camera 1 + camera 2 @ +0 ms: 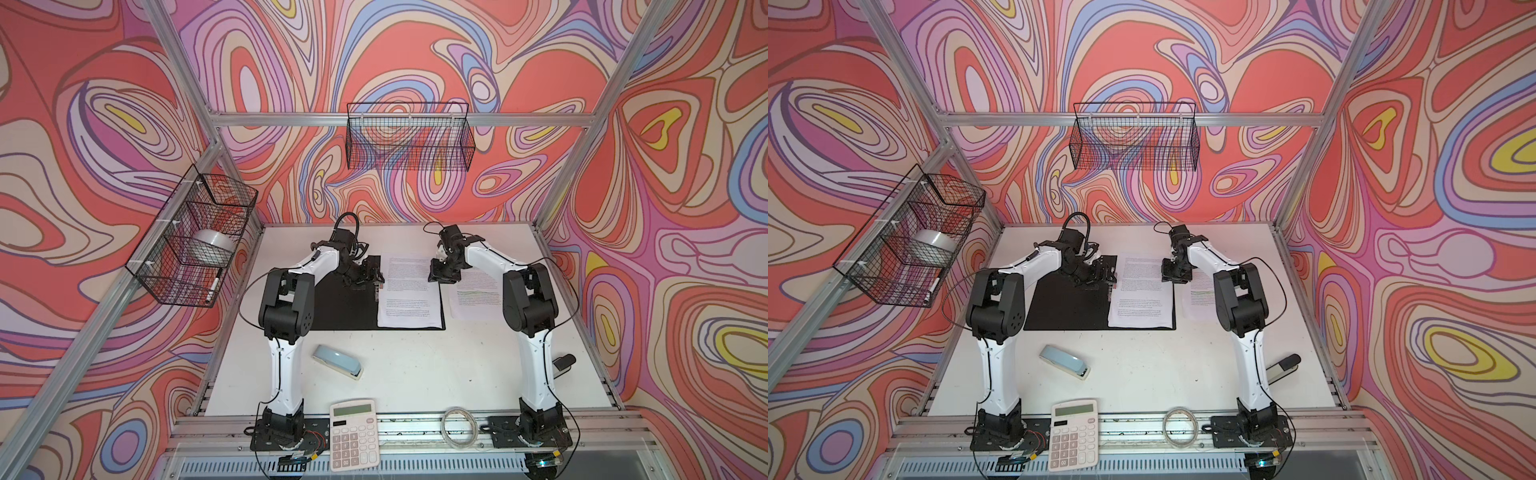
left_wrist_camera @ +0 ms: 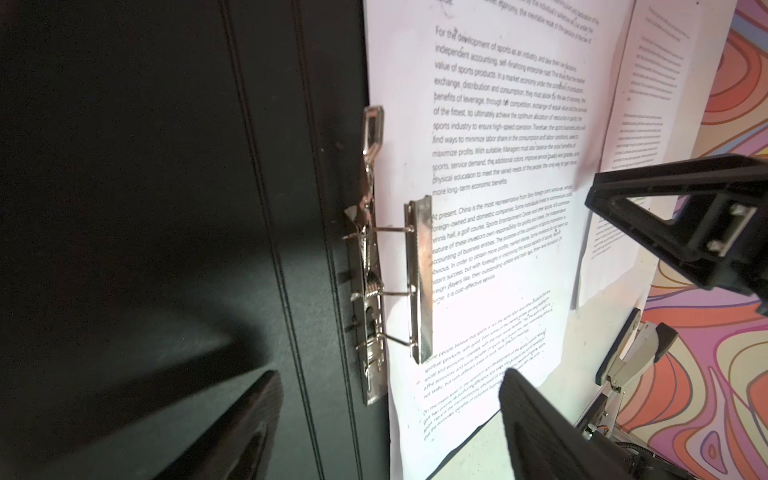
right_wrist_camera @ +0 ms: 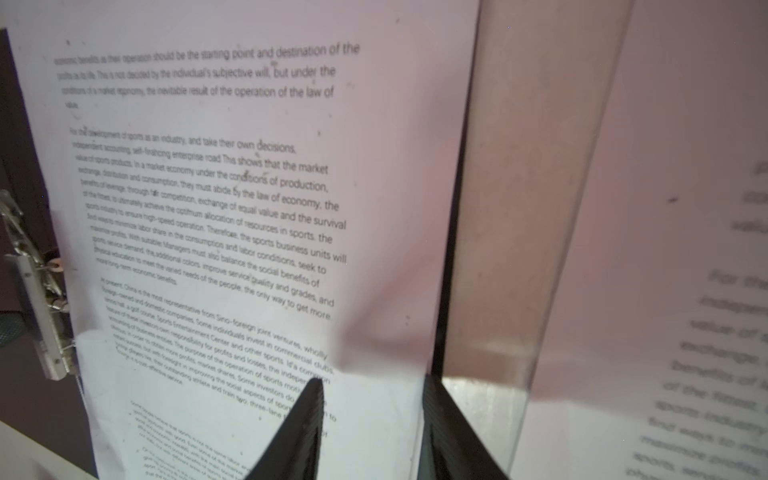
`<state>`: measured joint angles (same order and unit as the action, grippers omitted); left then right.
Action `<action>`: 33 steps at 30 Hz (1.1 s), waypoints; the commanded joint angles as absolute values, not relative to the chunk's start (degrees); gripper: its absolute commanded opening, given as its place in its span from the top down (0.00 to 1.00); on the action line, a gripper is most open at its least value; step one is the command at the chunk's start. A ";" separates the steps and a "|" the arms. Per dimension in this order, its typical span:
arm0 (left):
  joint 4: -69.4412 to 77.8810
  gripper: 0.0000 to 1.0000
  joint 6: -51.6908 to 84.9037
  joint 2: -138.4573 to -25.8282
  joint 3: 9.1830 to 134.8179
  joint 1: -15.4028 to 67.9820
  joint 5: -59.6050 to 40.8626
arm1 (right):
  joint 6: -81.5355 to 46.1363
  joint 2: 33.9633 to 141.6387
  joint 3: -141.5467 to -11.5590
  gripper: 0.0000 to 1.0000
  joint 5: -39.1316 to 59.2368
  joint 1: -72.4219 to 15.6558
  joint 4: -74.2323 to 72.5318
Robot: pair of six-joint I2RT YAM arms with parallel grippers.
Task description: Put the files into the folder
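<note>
The folder (image 1: 340, 307) lies open at centre frame, one of the files (image 1: 409, 297) on its right half, another sheet (image 1: 478, 299) just right of it. Left gripper (image 1: 376, 284) hangs released above the clip (image 2: 419, 282); right gripper (image 1: 441, 277), fingers apart, sits over the folder's right edge.

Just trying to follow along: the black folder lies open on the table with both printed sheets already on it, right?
Not quite. The folder lies open on the table, but only one printed sheet lies on it; the second sheet lies on the table to its right, as both top views show.
</note>
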<state>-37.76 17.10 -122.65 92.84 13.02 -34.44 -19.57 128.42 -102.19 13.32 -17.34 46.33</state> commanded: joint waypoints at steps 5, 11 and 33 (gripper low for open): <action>-43.11 0.20 14.35 -117.38 93.86 12.57 -33.81 | -21.75 122.92 -101.93 0.58 7.66 -17.75 46.20; -44.11 0.24 12.04 -114.83 92.00 12.74 -35.75 | -24.19 117.51 -95.07 0.61 14.95 -17.99 42.34; -47.45 0.37 4.24 -114.08 84.16 20.79 -38.84 | -31.97 104.19 -71.27 0.70 22.11 -22.97 36.76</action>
